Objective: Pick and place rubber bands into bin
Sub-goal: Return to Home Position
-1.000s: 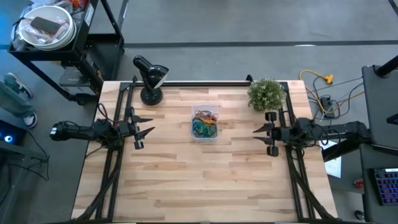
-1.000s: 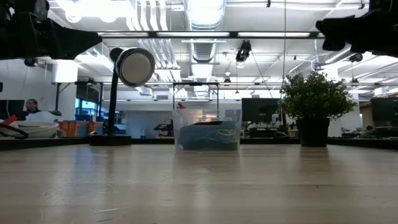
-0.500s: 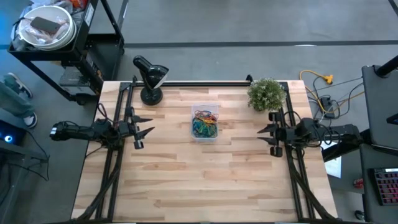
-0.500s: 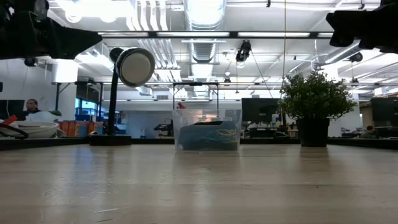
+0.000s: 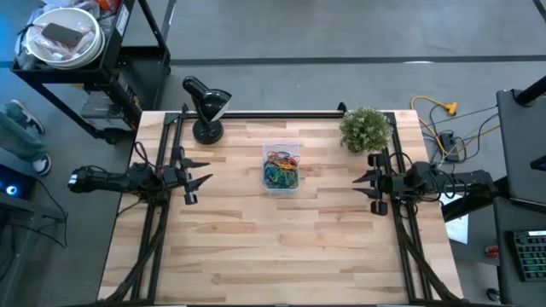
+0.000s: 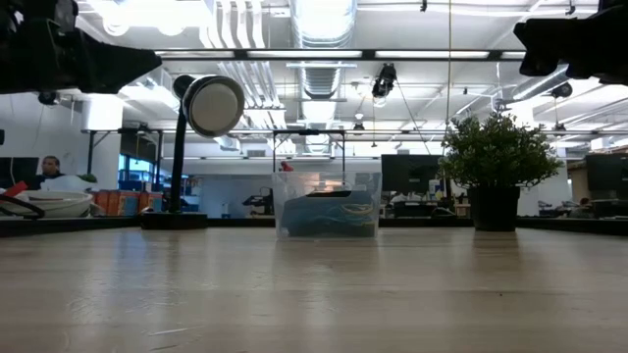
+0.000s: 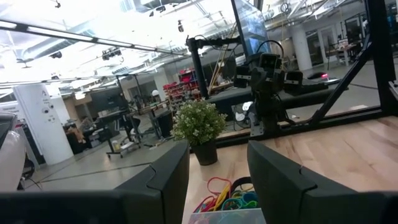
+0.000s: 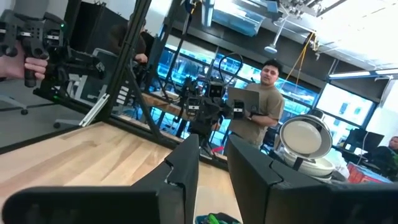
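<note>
Having pulled back, your right gripper (image 5: 358, 179) gapes empty like the left gripper (image 5: 205, 173); rubber bands (image 5: 280, 173) lie in the bin (image 5: 281, 147).

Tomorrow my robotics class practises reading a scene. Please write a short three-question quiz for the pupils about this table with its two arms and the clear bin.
1. True or false: the left gripper and the right gripper are both open and empty.
2. The rubber bands lie: A, strewn loose; B, in the bin; C, in a gripper's grasp.
3. Name the thing standing nearest the right gripper.
Key: 1 true. 2 B. 3 the potted plant.
</note>
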### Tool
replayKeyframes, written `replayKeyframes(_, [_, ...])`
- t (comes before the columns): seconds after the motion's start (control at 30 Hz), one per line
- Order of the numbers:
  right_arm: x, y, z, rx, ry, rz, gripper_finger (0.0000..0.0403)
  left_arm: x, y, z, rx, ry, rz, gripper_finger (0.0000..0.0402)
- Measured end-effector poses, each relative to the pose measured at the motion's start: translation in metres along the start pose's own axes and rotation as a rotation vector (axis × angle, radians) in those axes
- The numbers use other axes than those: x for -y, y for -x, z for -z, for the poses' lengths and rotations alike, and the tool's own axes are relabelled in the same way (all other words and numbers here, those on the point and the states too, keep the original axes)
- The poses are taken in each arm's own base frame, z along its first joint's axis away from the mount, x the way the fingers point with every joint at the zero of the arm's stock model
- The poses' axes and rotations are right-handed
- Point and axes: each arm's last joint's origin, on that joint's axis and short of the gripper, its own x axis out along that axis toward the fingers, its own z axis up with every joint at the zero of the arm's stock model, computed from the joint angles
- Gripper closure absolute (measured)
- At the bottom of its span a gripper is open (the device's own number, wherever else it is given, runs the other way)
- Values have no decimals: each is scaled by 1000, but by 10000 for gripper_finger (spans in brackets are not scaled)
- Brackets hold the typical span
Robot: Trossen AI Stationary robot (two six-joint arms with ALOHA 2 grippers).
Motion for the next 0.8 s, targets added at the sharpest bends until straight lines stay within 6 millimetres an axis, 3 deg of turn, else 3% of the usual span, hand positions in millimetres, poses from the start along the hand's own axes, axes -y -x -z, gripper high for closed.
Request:
replayKeyframes(0.47, [-1, -3, 5, -51, -48, -17, 321, 2, -2, 3, -35, -12, 13, 254])
replayKeyframes(0.8, [0, -2, 13, -161, -140, 90, 318, 2, -3, 5, -60, 156, -23, 254])
